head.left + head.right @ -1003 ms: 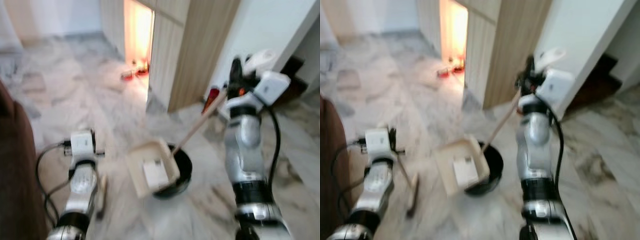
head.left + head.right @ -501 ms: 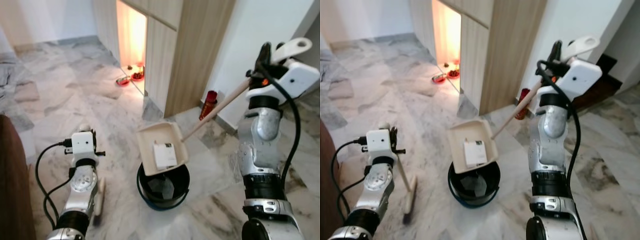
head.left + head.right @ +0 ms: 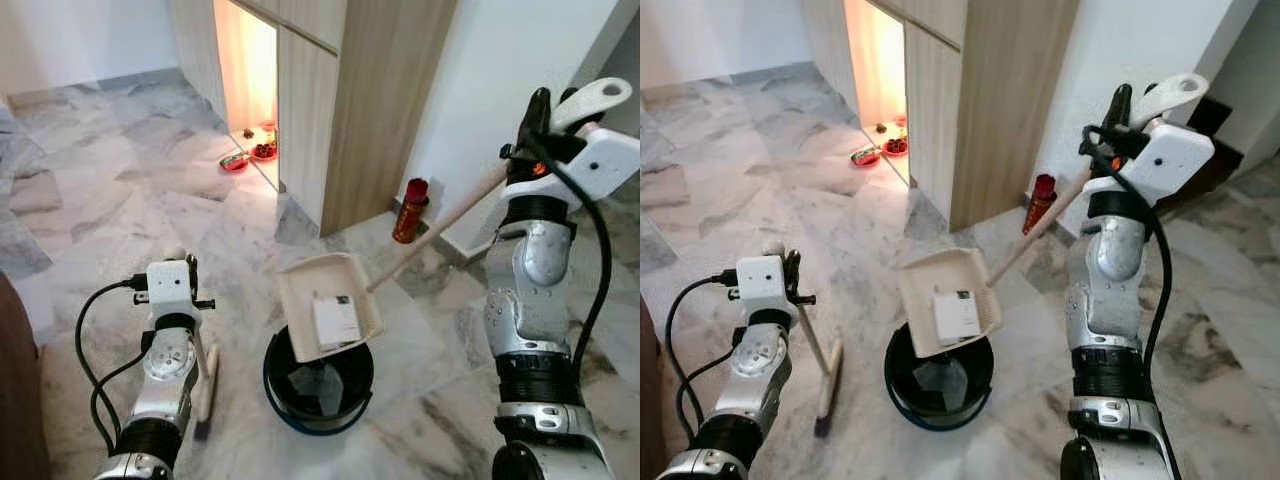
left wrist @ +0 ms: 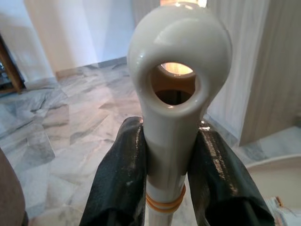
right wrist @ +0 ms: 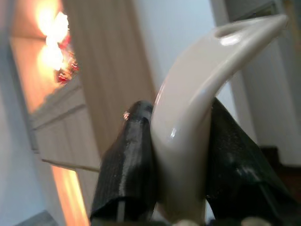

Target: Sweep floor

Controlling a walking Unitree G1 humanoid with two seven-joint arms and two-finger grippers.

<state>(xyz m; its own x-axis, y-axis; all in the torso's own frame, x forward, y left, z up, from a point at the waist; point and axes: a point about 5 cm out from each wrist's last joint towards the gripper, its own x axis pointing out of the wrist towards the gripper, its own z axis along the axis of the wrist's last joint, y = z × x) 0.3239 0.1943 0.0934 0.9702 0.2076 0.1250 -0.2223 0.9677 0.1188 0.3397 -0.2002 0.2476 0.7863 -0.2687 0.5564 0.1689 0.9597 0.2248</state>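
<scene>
Now my right gripper [image 5: 176, 160], clamped on the dustpan [image 3: 328, 308] handle, has tipped it further over the bucket [image 3: 318, 383] at 6 o'clock, emptying under way; my left gripper [image 4: 171, 155] grips the broom [image 3: 823, 372].

light: bright, even | warm orange glare in cabinet opening [image 3: 247, 75] | head views sharp | right wrist blurred

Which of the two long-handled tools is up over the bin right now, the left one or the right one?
The dustpan, held by the right gripper, is tilted over the black bin. The broom in the left gripper stands on the floor beside the bin.
</scene>
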